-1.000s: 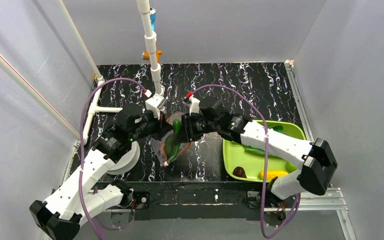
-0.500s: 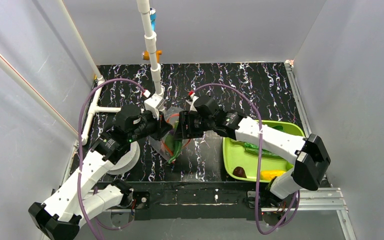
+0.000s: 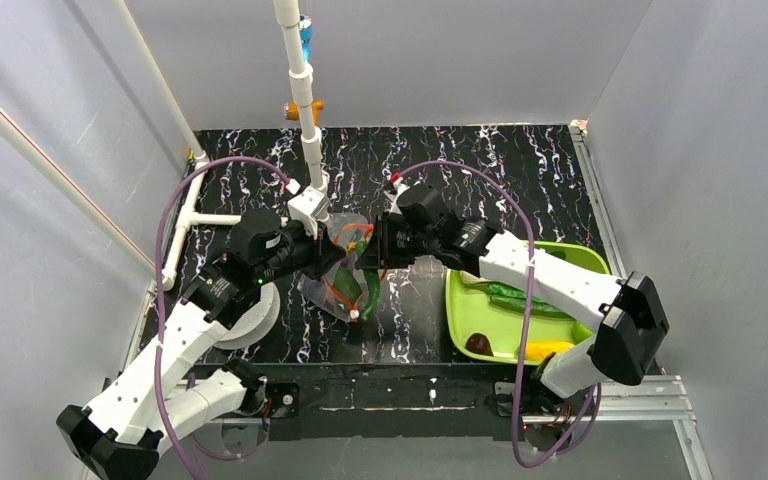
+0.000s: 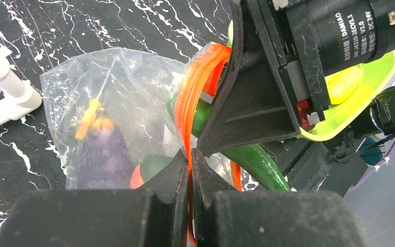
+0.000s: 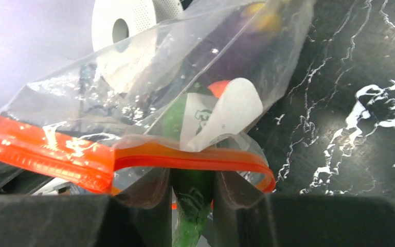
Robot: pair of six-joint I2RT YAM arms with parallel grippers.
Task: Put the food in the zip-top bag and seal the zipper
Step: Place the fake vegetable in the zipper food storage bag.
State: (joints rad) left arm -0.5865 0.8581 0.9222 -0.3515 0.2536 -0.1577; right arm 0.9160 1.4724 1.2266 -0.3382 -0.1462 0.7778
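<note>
While our left tool (image 4: 191, 157) pinches together on the zipper (image 4: 198, 85) of the zip-top bag (image 5: 133, 87), our right tool (image 5: 193, 180) is clamped on a green cucumber (image 5: 190, 198) at the bag's mouth. We see a purple eggplant (image 4: 105, 154) inside the bag.

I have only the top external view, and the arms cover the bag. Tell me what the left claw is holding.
Observer: The left wrist view shows the left claw shut on the zipper, pinching the red-orange strip.
Operator: Report the right claw.
Observer: The right wrist view shows the right claw gripping a green cucumber at the mouth of the zip-top bag.
Operator: Name something inside the bag.
Observer: A purple eggplant shows through the plastic in the left wrist view.
</note>
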